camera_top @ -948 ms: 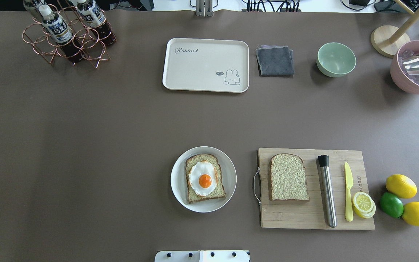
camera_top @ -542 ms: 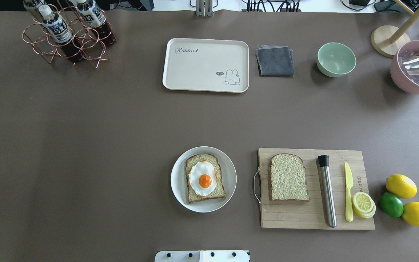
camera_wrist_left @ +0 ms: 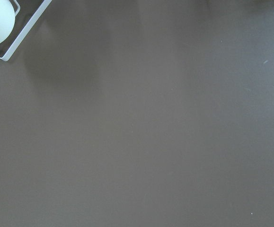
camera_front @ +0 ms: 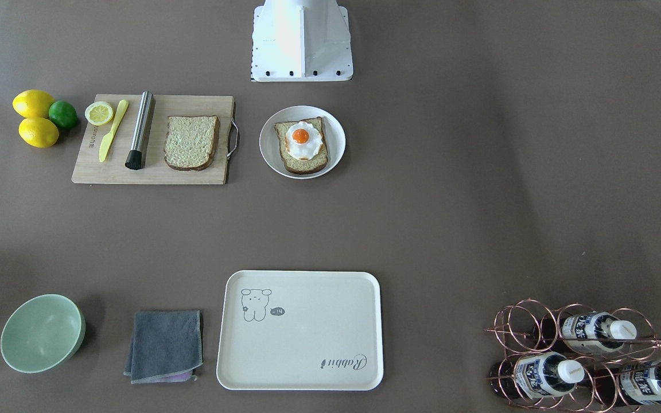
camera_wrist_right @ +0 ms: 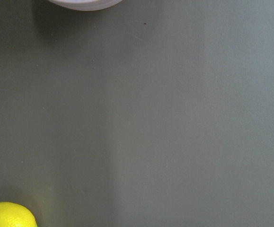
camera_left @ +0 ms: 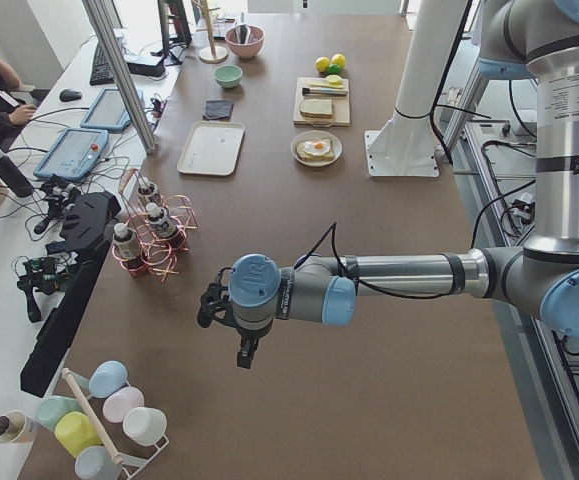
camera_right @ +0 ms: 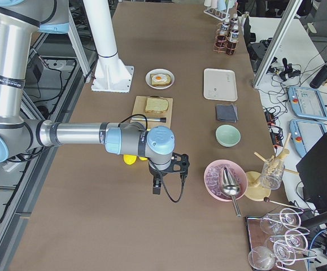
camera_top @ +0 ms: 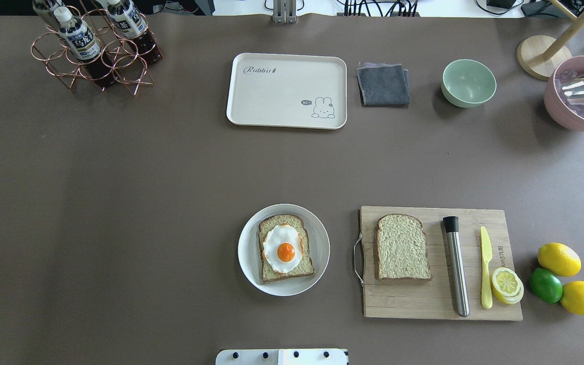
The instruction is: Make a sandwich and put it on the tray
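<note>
One bread slice [camera_top: 272, 223] lies on a round white plate [camera_top: 247, 252] near the robot, with a fried egg [camera_top: 285, 249] on top. The second bread slice [camera_top: 402, 247] lies on the wooden cutting board [camera_top: 424, 304] to the plate's right. The cream tray [camera_top: 287, 91] sits bare at the far middle of the table. The left gripper [camera_left: 210, 305] shows only in the exterior left view, far from the food. The right gripper [camera_right: 179, 164] shows clearly only in the exterior right view, near the lemons. I cannot tell if either is open or shut.
On the board lie a steel muddler [camera_top: 457, 266], a yellow knife [camera_top: 485, 268] and a lemon slice [camera_top: 506, 284]. Two lemons [camera_top: 558, 259] and a lime [camera_top: 545, 285] sit to its right. A grey cloth [camera_top: 383, 83], green bowl [camera_top: 468, 82], pink bowl [camera_top: 578, 101] and bottle rack [camera_top: 94, 45] line the far side.
</note>
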Controlling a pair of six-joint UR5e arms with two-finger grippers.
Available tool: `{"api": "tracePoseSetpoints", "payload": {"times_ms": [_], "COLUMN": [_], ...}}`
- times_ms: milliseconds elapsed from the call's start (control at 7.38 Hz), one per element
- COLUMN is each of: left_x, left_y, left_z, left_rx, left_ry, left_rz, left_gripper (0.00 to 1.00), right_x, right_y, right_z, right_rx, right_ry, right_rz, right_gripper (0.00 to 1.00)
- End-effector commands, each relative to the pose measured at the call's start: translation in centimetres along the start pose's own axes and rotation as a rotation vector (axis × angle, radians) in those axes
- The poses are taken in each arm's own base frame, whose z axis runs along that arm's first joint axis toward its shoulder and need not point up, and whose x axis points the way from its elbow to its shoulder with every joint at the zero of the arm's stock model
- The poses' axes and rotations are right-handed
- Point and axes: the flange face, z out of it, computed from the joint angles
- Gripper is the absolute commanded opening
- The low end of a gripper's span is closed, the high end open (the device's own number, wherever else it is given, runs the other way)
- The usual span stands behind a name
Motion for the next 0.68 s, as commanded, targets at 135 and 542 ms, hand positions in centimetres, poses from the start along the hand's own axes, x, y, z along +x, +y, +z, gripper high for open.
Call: {"api": "tracePoseSetpoints", "payload": {"times_ms": [135, 542], "left_x": [0.7, 0.9], "left_y": [-2.3, -2.0], "left_z": [-1.0, -1.0], "left_rx": [0.063, 0.115], "left_ry": [-0.043, -0.028], "left_rz": [0.072, 0.037], "left_gripper": [0.99, 0.99], "right_x": [0.2, -0.3], "right_y": [0.2, 0.1], "right_z": [0.2, -0.5], "right_rx": [-0.001, 0.101], "right_ry": [-0.004, 0.013], "right_rz": [-0.001, -0.097], "right_gripper": [1.00, 1.00]}}
